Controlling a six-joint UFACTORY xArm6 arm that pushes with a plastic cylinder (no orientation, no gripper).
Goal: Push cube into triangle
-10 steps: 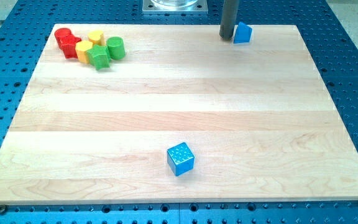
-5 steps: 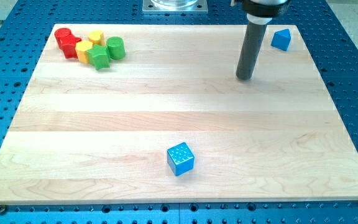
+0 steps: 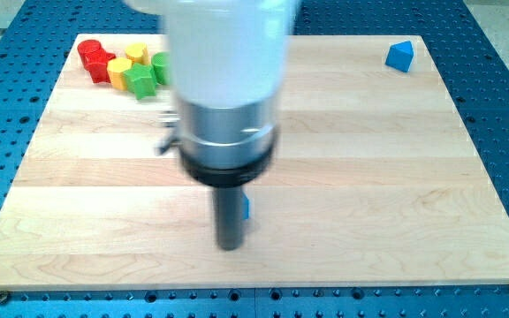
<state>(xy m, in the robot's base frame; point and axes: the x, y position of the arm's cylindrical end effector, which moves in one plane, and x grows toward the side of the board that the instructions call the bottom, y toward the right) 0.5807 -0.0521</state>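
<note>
My arm hangs upright over the middle of the table (image 3: pixel 467 177), its pale housing and dark collar blurred and filling much of the view. The rod drops straight from the collar, and my tip (image 3: pixel 229 247) sits near the view's bottom, left of centre.

The blue cube (image 3: pixel 246 208) is almost wholly hidden behind the rod; only a thin blue sliver shows at the rod's right edge, just above my tip. I cannot tell which way its faces point, nor whether the rod touches it. There is no pincer here, only the rod, holding nothing.

The blue triangle (image 3: pixel 399 56) stands well apart, near the top right corner, apex up. Red, yellow and green blocks (image 3: pixel 122 66) cluster top left.
</note>
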